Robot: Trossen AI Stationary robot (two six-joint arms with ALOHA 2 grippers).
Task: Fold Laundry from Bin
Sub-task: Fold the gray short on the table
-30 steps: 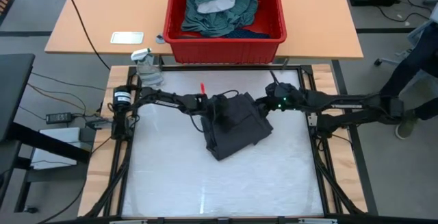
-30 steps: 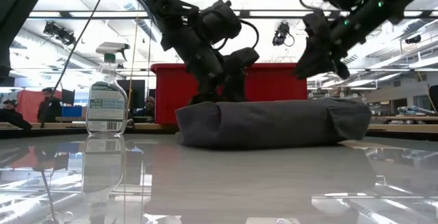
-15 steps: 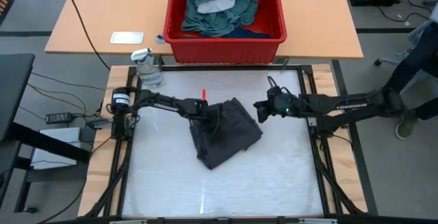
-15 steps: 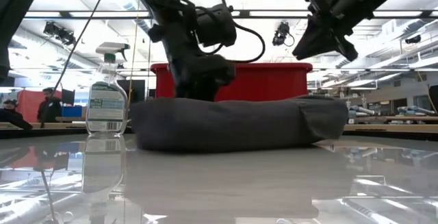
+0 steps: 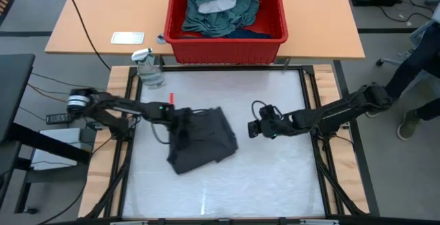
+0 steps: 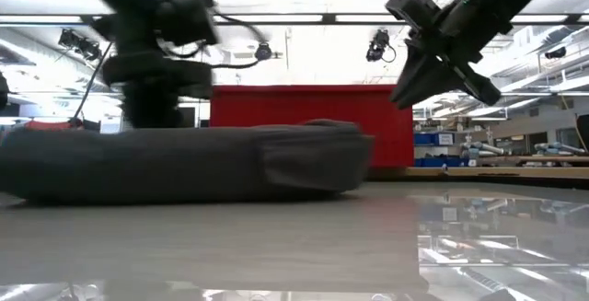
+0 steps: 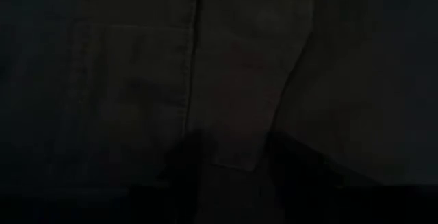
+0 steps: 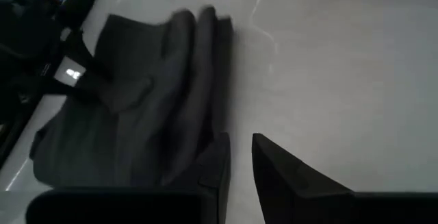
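The left wrist view shows only dark cloth. The left gripper (image 5: 180,117) pinches the dark grey garment (image 5: 203,139) at its left edge; the garment has slid leftward across the table (image 5: 275,177). The right gripper (image 5: 252,130), fingers narrowly apart, holds nothing and hangs above bare table right of it. The red bin (image 5: 227,43) stands beyond, filled.
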